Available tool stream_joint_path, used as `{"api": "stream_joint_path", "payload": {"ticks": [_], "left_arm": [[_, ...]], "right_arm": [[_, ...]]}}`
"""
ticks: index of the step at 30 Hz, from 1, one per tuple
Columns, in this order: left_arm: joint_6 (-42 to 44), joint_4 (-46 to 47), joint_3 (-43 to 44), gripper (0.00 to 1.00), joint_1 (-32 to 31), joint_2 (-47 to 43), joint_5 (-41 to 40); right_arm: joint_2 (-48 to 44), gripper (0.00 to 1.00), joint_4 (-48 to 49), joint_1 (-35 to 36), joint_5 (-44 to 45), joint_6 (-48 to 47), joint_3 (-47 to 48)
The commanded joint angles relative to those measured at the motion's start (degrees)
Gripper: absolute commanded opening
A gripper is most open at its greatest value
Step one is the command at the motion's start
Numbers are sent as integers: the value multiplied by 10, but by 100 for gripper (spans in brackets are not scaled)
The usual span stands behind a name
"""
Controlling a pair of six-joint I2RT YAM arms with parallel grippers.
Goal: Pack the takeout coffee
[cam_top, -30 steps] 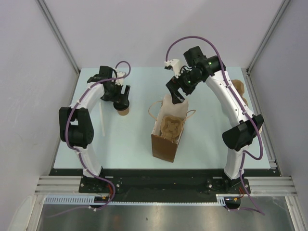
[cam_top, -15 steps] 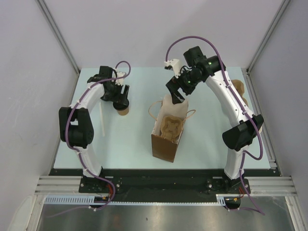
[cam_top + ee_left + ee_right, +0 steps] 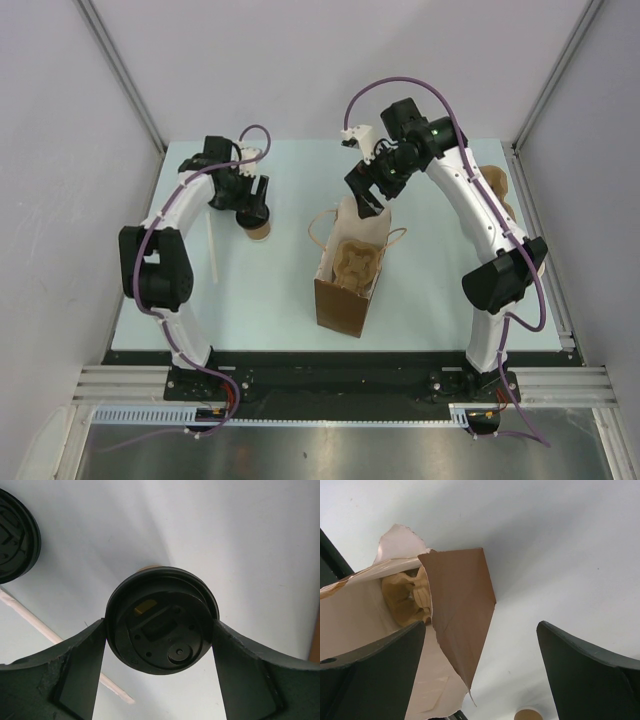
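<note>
The takeout coffee (image 3: 260, 231), a small kraft cup with a black lid (image 3: 161, 600), stands on the table left of the bag. My left gripper (image 3: 254, 208) is over it. In the left wrist view the gripper (image 3: 159, 630) has one finger against each side of the lid. The brown paper bag (image 3: 343, 295) stands open at the table's middle with the pulp carrier (image 3: 357, 262) inside. My right gripper (image 3: 367, 198) hovers open at the bag's far rim. In the right wrist view it (image 3: 481, 626) straddles a torn flap of the bag (image 3: 457, 605).
A white stick (image 3: 213, 250) lies left of the cup and also shows in the left wrist view (image 3: 45, 630). A second round black object (image 3: 12, 535) lies beside it. A second pulp carrier lies at the right edge. A brown cup top (image 3: 529, 714) shows low in the right wrist view.
The left arm has shifted slightly and the cup sits a touch further right under its gripper. The right arm and the bag have not moved.
</note>
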Motion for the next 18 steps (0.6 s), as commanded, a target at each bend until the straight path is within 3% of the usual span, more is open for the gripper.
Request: {"api": "stream_joint_path", "payload": {"ticks": [1,5,7,8,11,12,14,17,18], "left_arm": [[26,-29,49,26,0,-84,46],[32,-71,148,20,0,-104,72],[29,-97,210,19,-4,-107,98],[29,-107,231,17,-6,-107,107],[27,-146,321,15,-22,-103,147],[27,-165,342,12,-28,-99,155],[27,-184,416,11,-51,-87,179],[42,-226,514,10,-92,-77,214],[47,-228,525,8,-115,-83,218]], "right_arm": [[-26,100,-5,3,-3,1,3],[-22,98,-23,3,-7,-8,9],[-20,88,-29,3,-16,-12,14],[-19,74,-35,3,-26,-16,16],[-13,57,-51,4,-52,-19,28],[-11,45,-57,5,-61,-24,35],[-13,32,-70,7,-90,-28,38],[-18,0,-62,15,-86,-22,33],[-20,0,-57,18,-79,-14,32]]}}
